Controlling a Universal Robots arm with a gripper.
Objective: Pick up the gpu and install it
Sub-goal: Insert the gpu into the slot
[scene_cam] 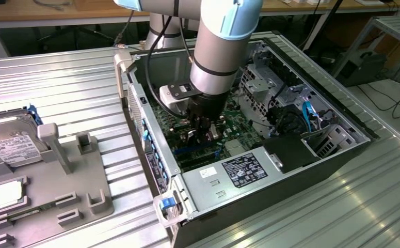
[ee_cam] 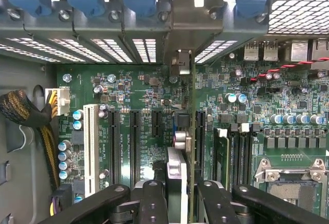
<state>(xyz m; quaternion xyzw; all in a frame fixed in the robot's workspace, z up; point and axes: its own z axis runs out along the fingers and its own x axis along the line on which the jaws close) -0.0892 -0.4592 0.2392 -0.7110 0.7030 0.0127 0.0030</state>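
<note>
End effector [ee_cam: 177, 203] with gpu [ee_cam: 177, 175] edge-on (tight between motherboard [ee_cam: 133, 88] slots)

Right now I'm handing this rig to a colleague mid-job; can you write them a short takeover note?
Gripper: shut on the graphics card, held edge-on down inside the open computer case.
Card: standing over the expansion slots on the motherboard, its metal bracket up against the rear slot openings.
Done: card picked up and carried into the case.
Left: I cannot tell whether it is fully seated; check, then release.
Hard drive and processor chip sit on the grey holder outside.
</note>
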